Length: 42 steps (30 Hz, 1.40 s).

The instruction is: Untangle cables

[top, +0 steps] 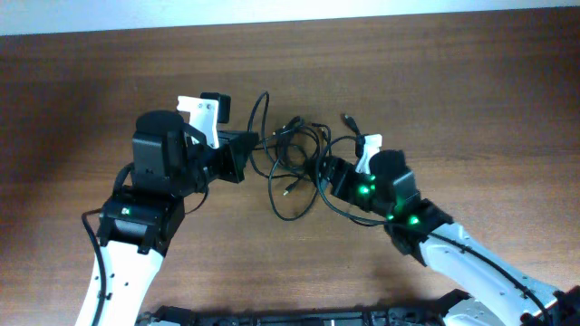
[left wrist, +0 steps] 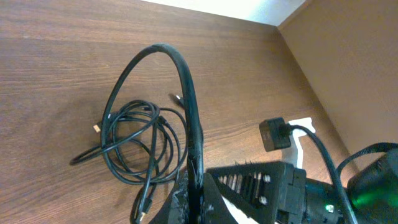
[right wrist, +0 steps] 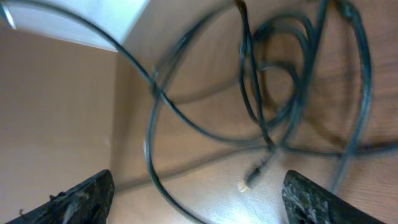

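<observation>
Cables: a loose tangle of thin black cables [top: 294,167], their loops overlapping, lying between the two claws.
Worktop: brown wood-grain worktop [top: 453,91]; the tangle rests on it.
Left claw: the left claw [left wrist: 196,186] sits at the tangle's left edge in the overhead view, pinched tight on one cord, with no gap showing between its fingers.
Held cord: the held cord [left wrist: 186,81] rises from the pinch in a tall arch clear of the worktop, then drops back into the tangle's left side.
Right claw: the right claw [right wrist: 199,196] is at the tangle's right edge. Its fingers [right wrist: 87,196] are spread wide, with nothing between them. Cords lie just beyond them. This wrist view is blurred.
Light-tipped plug: the light-tipped plug [top: 286,192] is a free end lying flat inside the tangle's lower loop.
Dark plug: the dark plug [top: 346,118] pokes out of the tangle's upper right side.
</observation>
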Motion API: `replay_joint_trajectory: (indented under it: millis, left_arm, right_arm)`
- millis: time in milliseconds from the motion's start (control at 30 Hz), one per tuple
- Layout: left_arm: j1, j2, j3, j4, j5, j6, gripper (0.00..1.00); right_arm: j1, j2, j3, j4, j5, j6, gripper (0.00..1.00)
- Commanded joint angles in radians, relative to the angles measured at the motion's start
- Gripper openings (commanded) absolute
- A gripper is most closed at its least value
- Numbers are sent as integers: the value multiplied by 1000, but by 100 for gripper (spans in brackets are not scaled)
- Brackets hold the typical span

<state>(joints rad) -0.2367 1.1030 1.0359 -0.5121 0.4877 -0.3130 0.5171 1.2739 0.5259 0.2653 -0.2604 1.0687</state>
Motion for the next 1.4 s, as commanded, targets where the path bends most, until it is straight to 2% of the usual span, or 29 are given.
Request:
replay_joint_trajectory:
  millis: [0, 100, 167, 300, 433, 567, 600, 633, 667, 767, 867, 1000, 1067, 1133, 1267, 1367]
  left_arm:
    - [-3, -14, 5, 3, 45, 16, 0]
    - [-3, -14, 5, 3, 56, 16, 0]
    - [-3, -14, 5, 3, 97, 16, 0]
    - [-18, -14, 5, 1, 120, 16, 0]
    - [-26, -14, 5, -24, 120, 16, 0]
    - [-26, -14, 5, -20, 120, 16, 0]
    - [-26, -14, 5, -20, 120, 15, 0]
    - [-26, -14, 5, -20, 120, 15, 0]
    - [-26, -14, 5, -21, 120, 15, 0]
    - [-23, -15, 5, -24, 119, 16, 0]
    - [14, -31, 5, -24, 66, 16, 0]
    - [115, -79, 5, -3, -56, 16, 0]
    - [187, -114, 5, 82, -74, 21, 0]
    - [258, -157, 5, 259, -86, 43, 0]
    - [334, -202, 5, 473, -249, 42, 0]
    - [370, -222, 5, 488, -347, 42, 0]
  right_arm:
    - [61, 84, 4, 196, 217, 148, 83]
    - [65, 202, 21, 330, 212, 206, 83]
    - [65, 279, 55, 343, 202, 278, 83]
    - [64, 431, 201, 345, 127, 282, 83]
    - [64, 439, 237, 331, 141, 271, 80]
    - [65, 439, 237, 232, 136, 270, 52]
    - [65, 439, 237, 232, 128, 270, 37]
    - [65, 439, 237, 233, 91, 270, 17]
    - [63, 439, 237, 240, 21, 238, 4]
    - [23, 436, 237, 221, -183, -24, 4]
    - [-170, 367, 237, -66, -333, -177, 4]
    - [-417, 210, 237, -477, -372, -462, 4]
    - [-557, 97, 237, -740, -234, -618, 4]
    - [-656, 41, 237, -887, -48, -624, 4]
    - [-721, 47, 237, -985, 101, -607, 4]
    - [-721, 47, 236, -988, 111, -608, 4]
